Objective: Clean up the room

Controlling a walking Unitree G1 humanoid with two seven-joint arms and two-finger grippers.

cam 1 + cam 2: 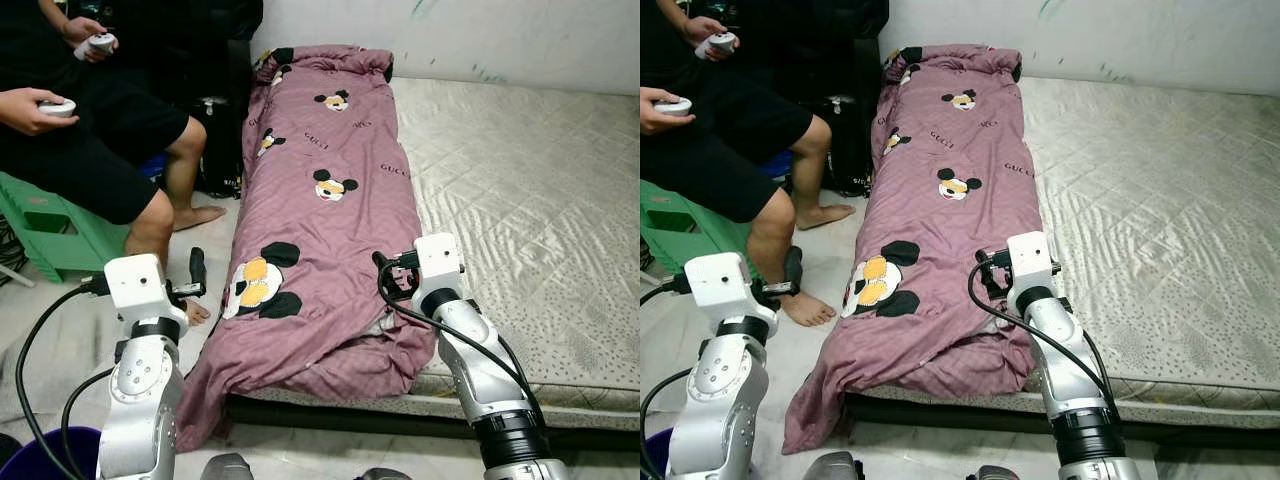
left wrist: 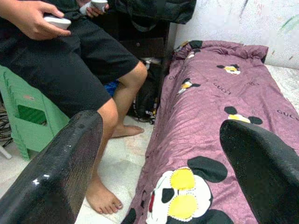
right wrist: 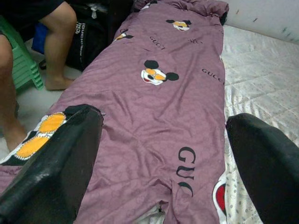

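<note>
1. Mattress (image 1: 520, 180) fills the right half of the scene, cream quilted top, set low on the floor against a white wall (image 1: 500, 35).
2. Quilt (image 1: 320, 210), mauve with cartoon mouse heads and "GUCCI" print, lies folded in a long strip along the mattress's left edge, from the wall end down to the near end. Near-left corner droops over the mattress edge onto the floor (image 1: 220, 230). Far end is bunched up by the wall.
3. Person (image 1: 110, 130) in black shorts sits left of the bed on a green stool (image 1: 55, 235), bare feet on the floor just beside the quilt, a white controller (image 1: 98, 43) in each hand.
4. Black bag (image 1: 220, 140) stands on the floor between the person's leg and the quilt.
5. Left arm (image 1: 140, 390) is raised over the floor left of the quilt's drooping corner. Left claw (image 2: 159, 158) is open, fingers spread wide, nothing between them, aimed along the quilt's left side and the person's foot.
6. Right arm (image 1: 480, 370) reaches over the near end of the bed. Right claw (image 3: 163, 154) is open, fingers wide apart, empty, low over the quilt's near end close to its right edge; can't tell if it touches the fabric.
7. Purple bin (image 1: 40, 450) sits at the near-left floor corner, partly behind the left arm.
</note>
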